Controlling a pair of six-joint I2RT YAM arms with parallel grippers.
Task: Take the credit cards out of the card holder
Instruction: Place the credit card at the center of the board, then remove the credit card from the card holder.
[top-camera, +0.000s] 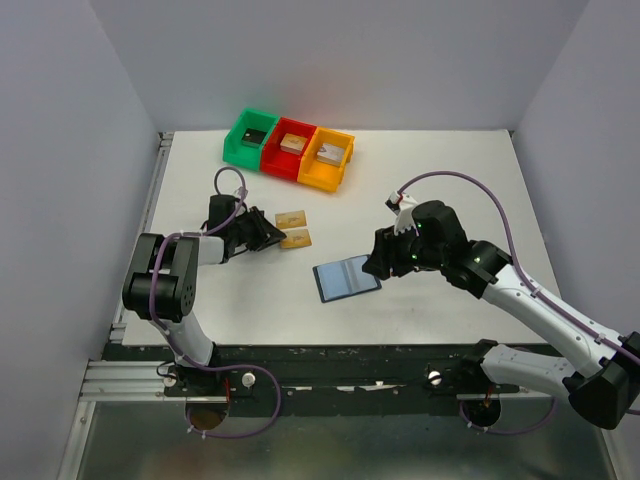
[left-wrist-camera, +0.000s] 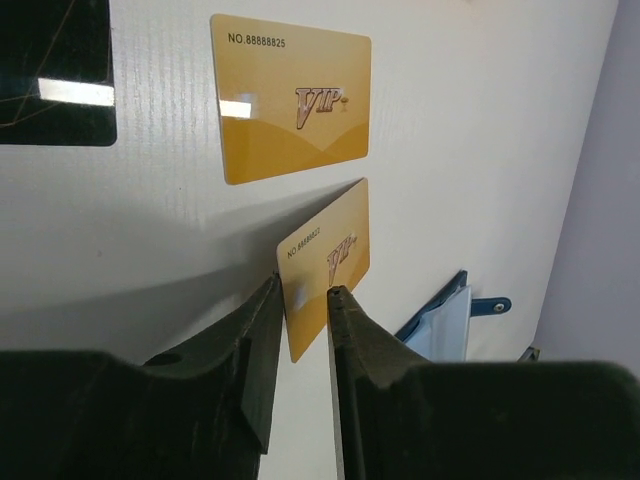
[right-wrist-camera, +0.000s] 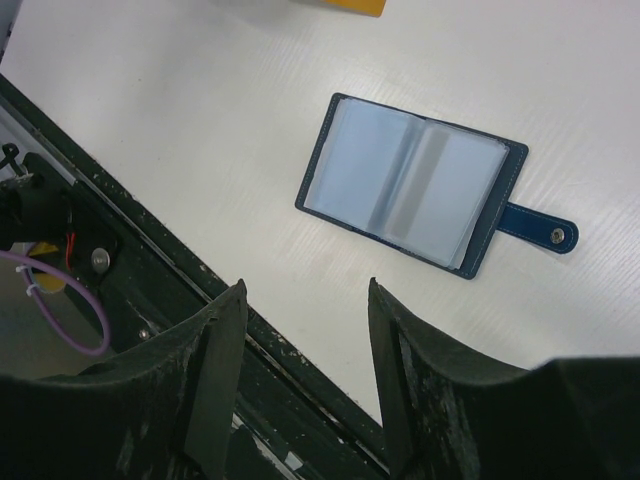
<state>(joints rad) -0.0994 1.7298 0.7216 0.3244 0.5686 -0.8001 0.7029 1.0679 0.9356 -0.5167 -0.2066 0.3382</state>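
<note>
Gold cards (left-wrist-camera: 290, 95) outside the bins number two, black card (left-wrist-camera: 55, 70) one, open card holder (right-wrist-camera: 410, 185) one.

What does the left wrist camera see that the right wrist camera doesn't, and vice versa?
Left wrist only: an upper gold card flat on the table, a lower gold card whose near end shows between the slightly parted fingers of the left gripper, and a black card at the top left. Right wrist only: the whole holder lying open, its strap, the table's front edge and a purple cable. Both: the white table and the holder, though the left wrist catches only its edge.
</note>
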